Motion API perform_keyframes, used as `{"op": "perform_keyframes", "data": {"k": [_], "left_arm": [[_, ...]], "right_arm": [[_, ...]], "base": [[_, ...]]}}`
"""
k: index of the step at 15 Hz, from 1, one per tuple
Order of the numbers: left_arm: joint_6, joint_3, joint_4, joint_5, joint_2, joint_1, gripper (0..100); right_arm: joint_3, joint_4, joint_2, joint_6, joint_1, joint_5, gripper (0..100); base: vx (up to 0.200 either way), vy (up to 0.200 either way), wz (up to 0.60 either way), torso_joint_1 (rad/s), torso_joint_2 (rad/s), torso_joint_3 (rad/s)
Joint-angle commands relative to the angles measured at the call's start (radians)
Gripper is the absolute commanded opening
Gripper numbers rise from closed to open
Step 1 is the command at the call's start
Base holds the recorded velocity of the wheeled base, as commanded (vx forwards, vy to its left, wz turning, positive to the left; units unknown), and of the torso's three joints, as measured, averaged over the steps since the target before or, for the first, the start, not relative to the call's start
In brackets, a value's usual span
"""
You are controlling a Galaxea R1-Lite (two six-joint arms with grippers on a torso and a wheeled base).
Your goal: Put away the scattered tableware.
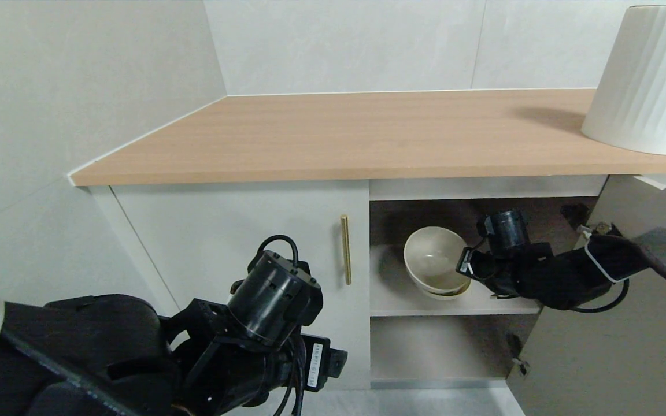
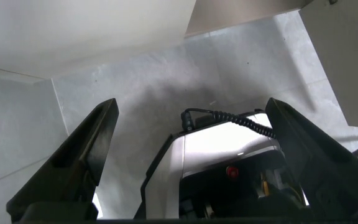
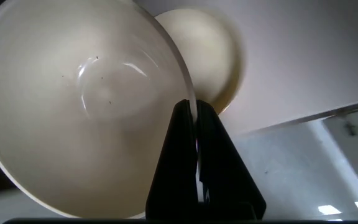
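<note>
The right tool [image 1: 465, 269] is clamped on the thin rim of a glossy cream ceramic bowl [image 1: 432, 257]. The bowl is roughly upright, slightly tilted, inside the open white cabinet [image 1: 223, 242], low over the pale middle shelf [image 1: 391, 301] and against or just above a second cream dish [image 1: 448, 292]; I cannot tell whether they touch. It looks stiff, slick and breakable, so a rim pinch may slip; a deeper bite suits it. The left tool [image 2: 191, 112] hangs low, fingers apart, holding nothing

Glossy ceramic-looking bowl [image 1: 434, 257], wood-grain countertop [image 1: 333, 136]
</note>
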Motion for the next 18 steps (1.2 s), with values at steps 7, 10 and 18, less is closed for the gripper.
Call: {"op": "perform_keyframes", "data": {"k": [7, 10, 18], "left_arm": [[-0.001, 0.000, 0.000, 0.001, 0.001, 0.001, 100], [-0.001, 0.000, 0.000, 0.001, 0.001, 0.001, 100], [-0.001, 0.000, 0.000, 0.001, 0.001, 0.000, 100]], "right_arm": [[-0.080, -0.002, 0.122, 0.010, -0.050, -0.035, 0], [-0.100, -0.004, 0.144, 0.010, -0.050, -0.038, 0], [-0.108, -0.004, 0.151, 0.008, -0.052, -0.045, 0]], "base": [[0.000, 0.000, 0.00, 0.000, 0.00, 0.000], [0.000, 0.000, 0.00, 0.000, 0.00, 0.000], [0.000, 0.000, 0.00, 0.000, 0.00, 0.000]]}}
